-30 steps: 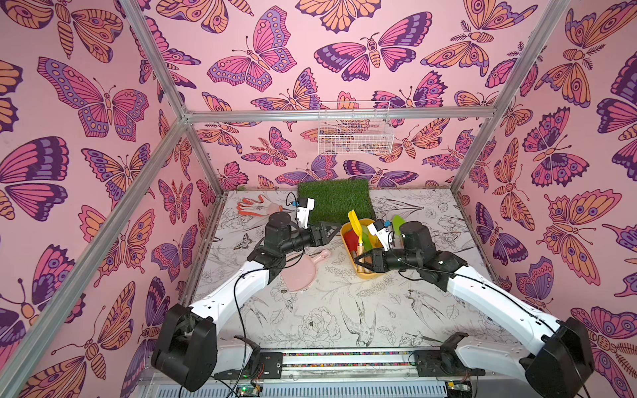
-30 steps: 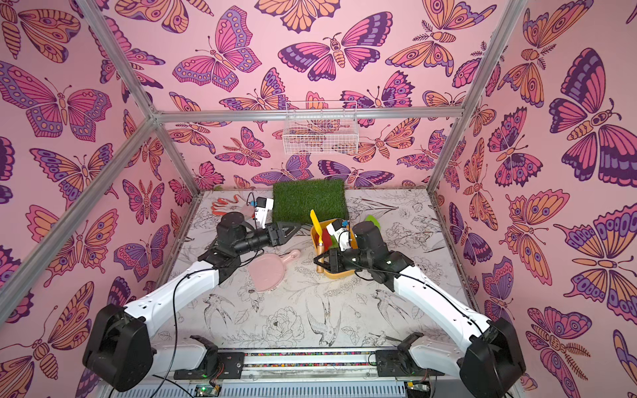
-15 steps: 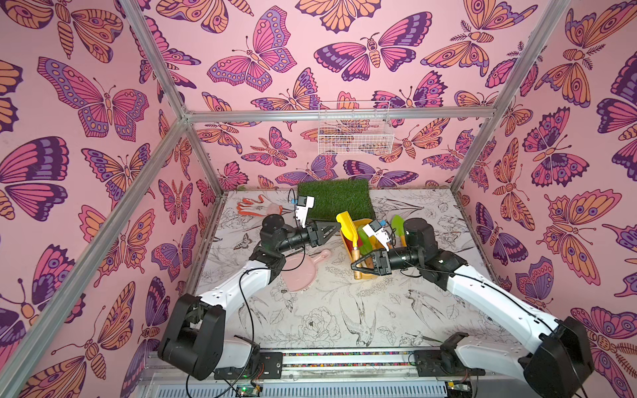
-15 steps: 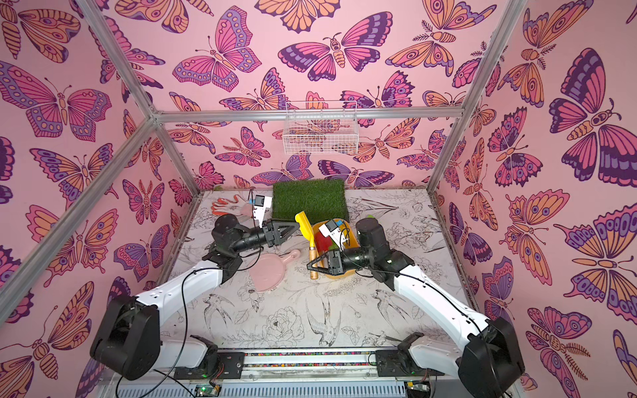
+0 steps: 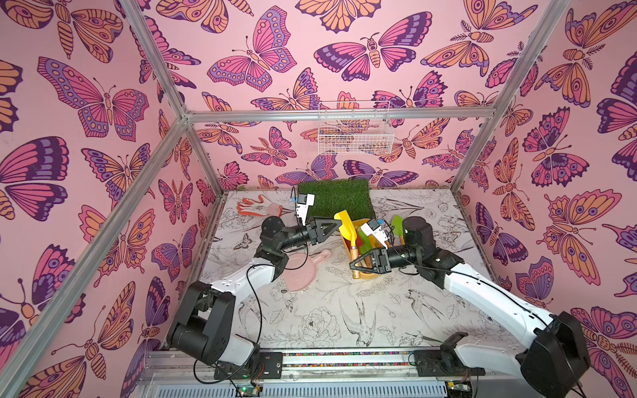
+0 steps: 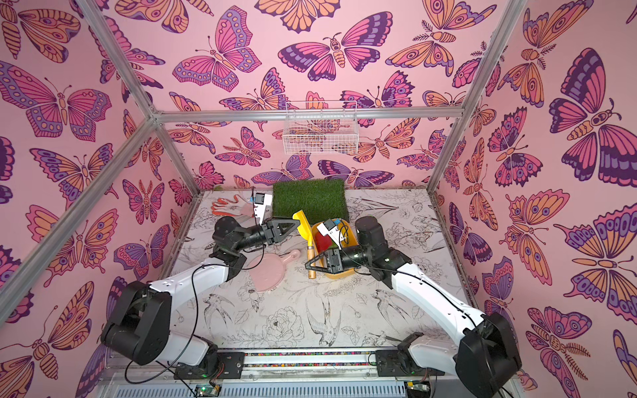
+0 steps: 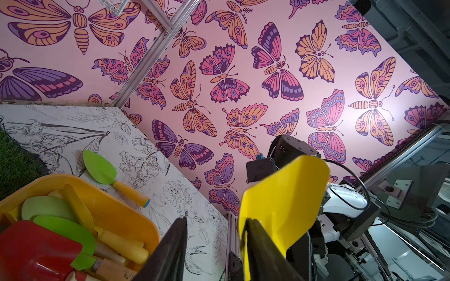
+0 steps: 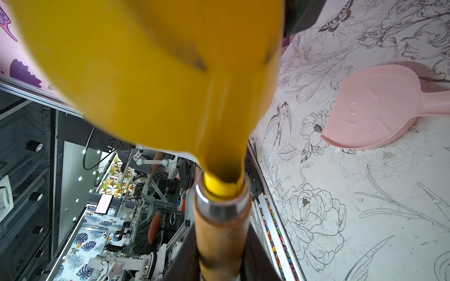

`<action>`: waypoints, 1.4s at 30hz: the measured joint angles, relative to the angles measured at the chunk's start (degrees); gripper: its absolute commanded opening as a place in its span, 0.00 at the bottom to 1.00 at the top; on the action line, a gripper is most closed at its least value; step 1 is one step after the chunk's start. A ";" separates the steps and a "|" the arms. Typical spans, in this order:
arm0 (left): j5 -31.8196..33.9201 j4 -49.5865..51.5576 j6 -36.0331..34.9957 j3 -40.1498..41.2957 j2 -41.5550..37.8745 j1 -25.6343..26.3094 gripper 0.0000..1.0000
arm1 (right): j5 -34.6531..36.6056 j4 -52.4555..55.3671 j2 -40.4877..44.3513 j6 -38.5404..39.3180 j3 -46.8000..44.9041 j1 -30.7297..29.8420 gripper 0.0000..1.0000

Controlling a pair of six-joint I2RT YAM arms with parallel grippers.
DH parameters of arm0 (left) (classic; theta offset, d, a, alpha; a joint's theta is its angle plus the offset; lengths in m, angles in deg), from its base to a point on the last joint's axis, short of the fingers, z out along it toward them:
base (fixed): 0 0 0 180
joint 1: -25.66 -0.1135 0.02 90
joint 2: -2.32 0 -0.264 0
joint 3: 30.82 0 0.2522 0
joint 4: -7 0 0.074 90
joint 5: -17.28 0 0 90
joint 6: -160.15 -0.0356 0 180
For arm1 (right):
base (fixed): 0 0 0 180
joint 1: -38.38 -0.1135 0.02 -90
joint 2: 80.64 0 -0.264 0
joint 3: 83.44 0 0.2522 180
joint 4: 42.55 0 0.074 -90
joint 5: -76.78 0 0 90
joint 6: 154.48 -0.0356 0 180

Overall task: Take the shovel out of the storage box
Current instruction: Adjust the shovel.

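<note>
Currently the right gripper (image 5: 356,264) is clamped on the wooden handle of the yellow shovel (image 5: 345,227). The shovel is blade up and tilted, at the left side of the storage box (image 5: 368,274). Whether the handle's butt end is clear of the rim I cannot tell from the top views. The left gripper (image 5: 336,224) is at the blade. In the left wrist view its jaws stand apart, with the blade's edge against one of them and a clear gap to the other, so I log no grip there yet. Risks, as I judge them: (1) A pinch on that thin, slick plastic edge is shallow. If the right side lets go before the pinch is firm, the shovel drops back onto the red shovel (image 7: 36,250) in the box, or onto the pink dustpan (image 5: 303,272) nearby. (2) With both arms fastened on one rigid tool, any mismatch in their motion twists it and may lever it out of one grip. (3) A low butt end could hook the rim and drag or tip the box.
</note>
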State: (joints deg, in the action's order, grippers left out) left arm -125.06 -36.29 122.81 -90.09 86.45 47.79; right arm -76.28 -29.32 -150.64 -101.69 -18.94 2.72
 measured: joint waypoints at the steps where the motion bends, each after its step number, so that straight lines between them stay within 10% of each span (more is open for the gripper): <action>1: -0.04 -0.17 0.13 0.00 0.09 0.00 0.43 | -0.07 -0.22 -0.15 -0.15 0.00 0.00 0.05; 16: -1.60 -4.44 1.86 0.00 0.96 0.00 0.01 | -0.46 -2.62 -1.68 -2.38 0.00 0.02 0.10; 22: -1.66 -4.46 3.72 -0.04 0.76 0.07 0.00 | 0.42 -1.68 -2.40 -0.85 -0.15 0.26 0.69; 24: -0.81 -3.34 2.67 0.13 0.74 -0.07 0.00 | 0.72 -0.66 -2.08 0.28 0.00 0.24 0.74; 32: 6.19 9.68 -3.50 0.94 -4.37 -0.37 0.00 | 12.59 8.09 1.49 6.84 0.35 0.22 0.63; 42: 19.06 29.44 -11.82 0.90 -13.49 0.87 0.00 | 49.51 18.60 5.40 10.60 3.30 -10.08 0.54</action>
State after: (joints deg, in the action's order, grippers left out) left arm -106.00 -6.85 110.99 -89.20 72.97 48.67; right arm -26.78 -10.72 -145.24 -91.09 -15.64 -7.35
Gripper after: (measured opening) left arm 0.058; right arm 0.542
